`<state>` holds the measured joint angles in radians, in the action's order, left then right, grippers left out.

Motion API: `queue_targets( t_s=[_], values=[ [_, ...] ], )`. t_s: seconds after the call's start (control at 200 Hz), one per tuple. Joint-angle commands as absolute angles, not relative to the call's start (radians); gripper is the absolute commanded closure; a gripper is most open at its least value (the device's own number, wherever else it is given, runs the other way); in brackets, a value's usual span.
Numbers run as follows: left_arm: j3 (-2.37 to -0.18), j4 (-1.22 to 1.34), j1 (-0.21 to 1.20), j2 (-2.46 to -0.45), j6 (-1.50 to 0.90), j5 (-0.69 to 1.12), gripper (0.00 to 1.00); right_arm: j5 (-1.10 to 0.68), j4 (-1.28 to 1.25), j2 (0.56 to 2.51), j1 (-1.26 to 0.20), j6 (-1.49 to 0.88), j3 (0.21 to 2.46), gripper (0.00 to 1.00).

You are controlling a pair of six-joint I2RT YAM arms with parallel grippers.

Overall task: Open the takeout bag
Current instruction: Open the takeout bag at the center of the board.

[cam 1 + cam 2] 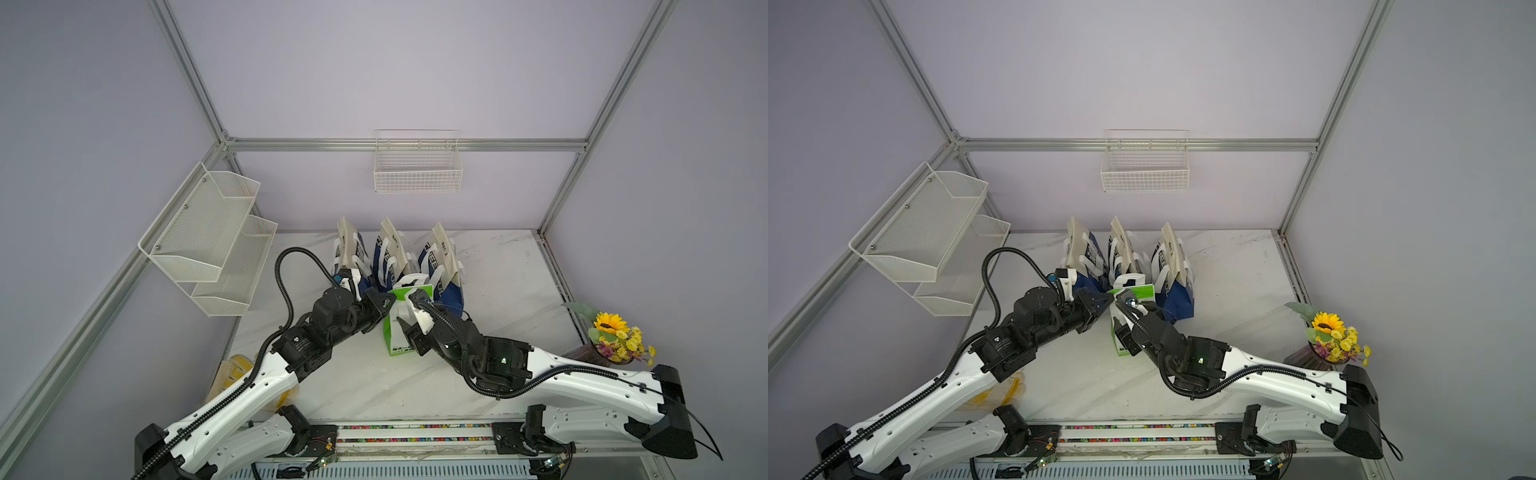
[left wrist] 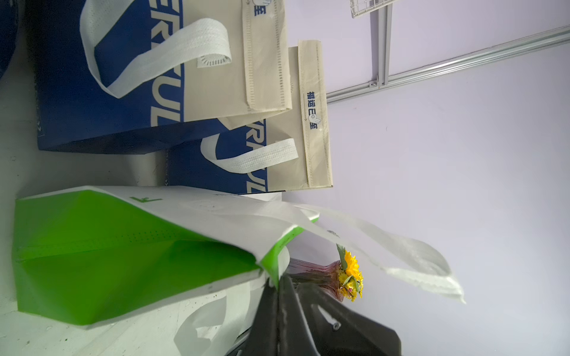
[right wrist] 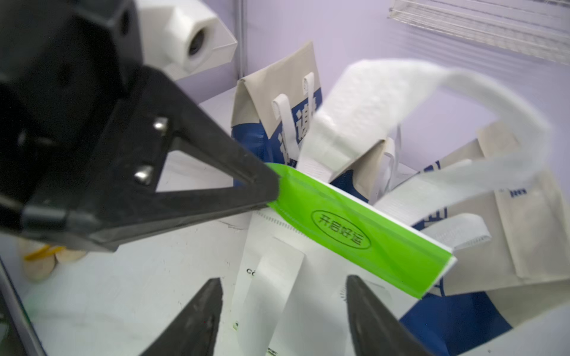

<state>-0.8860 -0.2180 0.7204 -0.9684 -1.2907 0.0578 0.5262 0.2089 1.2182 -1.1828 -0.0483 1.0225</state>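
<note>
Clearly the left gripper (image 3: 273, 191) is clamped on one end of the green flap (image 3: 354, 234) folded over the takeout bag (image 1: 394, 332). The bag stands on the table (image 1: 374, 386), just in front of three blue-and-beige bags (image 1: 390, 253). The right gripper (image 3: 283, 282) hovers, jaws apart, at the bag's white near face. It should probably pinch that wall below the flap, then both pull apart gently so the bag doesn't tip.

Lab robot cell dressed as a home counter: aluminium frame (image 1: 299, 144) across mid-frame, lilac panels (image 1: 374, 62) behind, marble-look tabletop (image 1: 498, 270) below, wire basket (image 1: 417, 174) upper centre, flower vase (image 1: 615, 332) at right.
</note>
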Motion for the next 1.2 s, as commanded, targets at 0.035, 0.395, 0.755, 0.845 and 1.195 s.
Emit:
queue_targets(
  t_s=[0.035, 0.395, 0.755, 0.845, 1.195],
  values=[
    [-0.953, -0.202, 0.722, -0.978, -1.265, 0.072, 1.0, 0.461, 0.165, 1.318, -1.179, 0.1, 1.1, 0.51],
    [-0.959, -0.208, 0.721, -0.975, -1.265, 0.067, 1.0, 0.522, 0.062, 1.145, -1.175, 0.129, 0.962, 0.45],
    [-0.979, -0.201, 0.735, -0.974, -1.264, 0.079, 1.0, 0.514, 0.054, 1.205, -1.139, 0.126, 0.987, 0.39],
    [-0.975, -0.206, 0.736, -0.967, -1.264, 0.074, 1.0, 0.485, 0.036, 1.231, -1.111, 0.129, 1.006, 0.39],
    [-0.98, -0.212, 0.737, -0.963, -1.261, 0.08, 1.0, 0.485, 0.002, 1.289, -1.024, 0.122, 1.034, 0.49]
  ],
)
